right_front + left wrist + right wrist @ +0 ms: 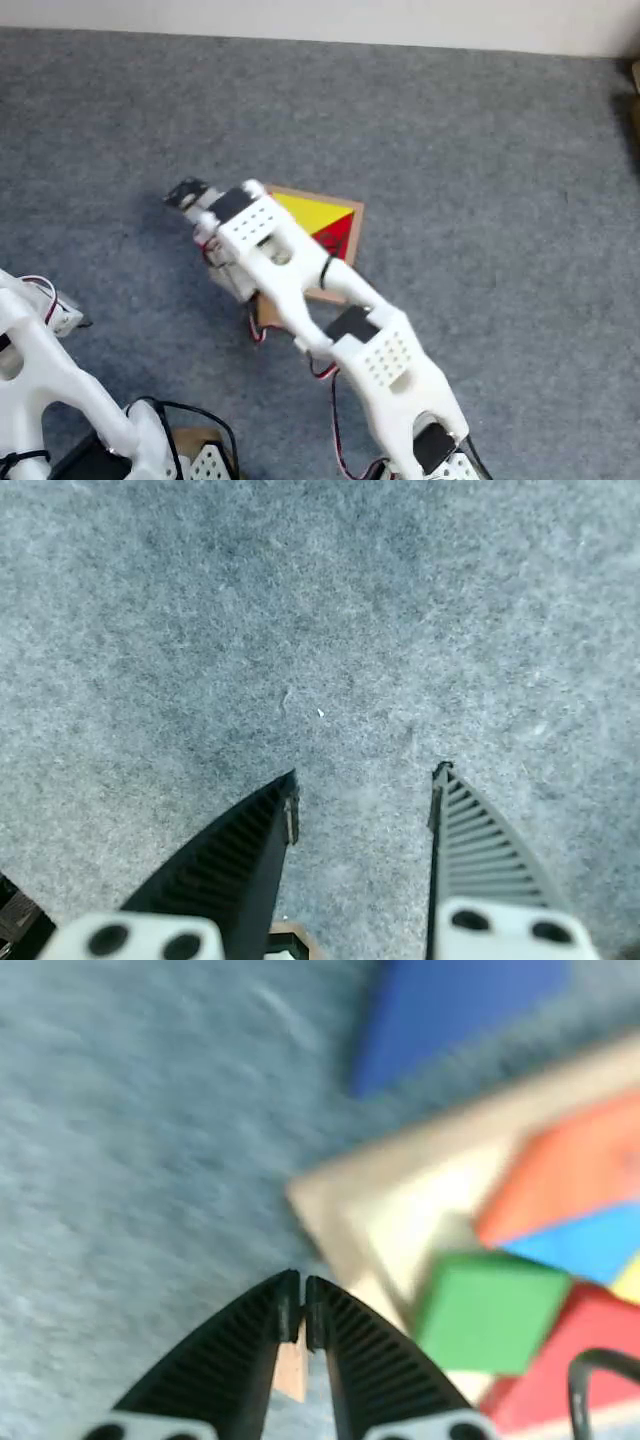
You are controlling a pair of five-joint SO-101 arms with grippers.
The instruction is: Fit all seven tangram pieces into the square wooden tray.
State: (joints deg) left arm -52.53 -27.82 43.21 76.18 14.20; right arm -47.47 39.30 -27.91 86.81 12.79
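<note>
The square wooden tray [345, 215] lies mid-carpet, half covered by my right arm. Yellow [305, 210] and red [335, 238] pieces lie in it. In the right wrist view the tray [330, 1210] holds an orange piece [570, 1160], a blue piece [585, 1245], a green square [490, 1310] and a red piece [570, 1385]. A large blue piece [450, 1010] lies on the carpet outside the tray. My right gripper [302, 1305] is shut just off the tray's corner; a tan sliver shows low between its fingers. My left gripper [365, 790] hangs open over bare carpet.
Grey carpet surrounds the tray on all sides. The left arm [45, 370] stands at the near left, far from the tray. A pale wall strip runs along the far edge.
</note>
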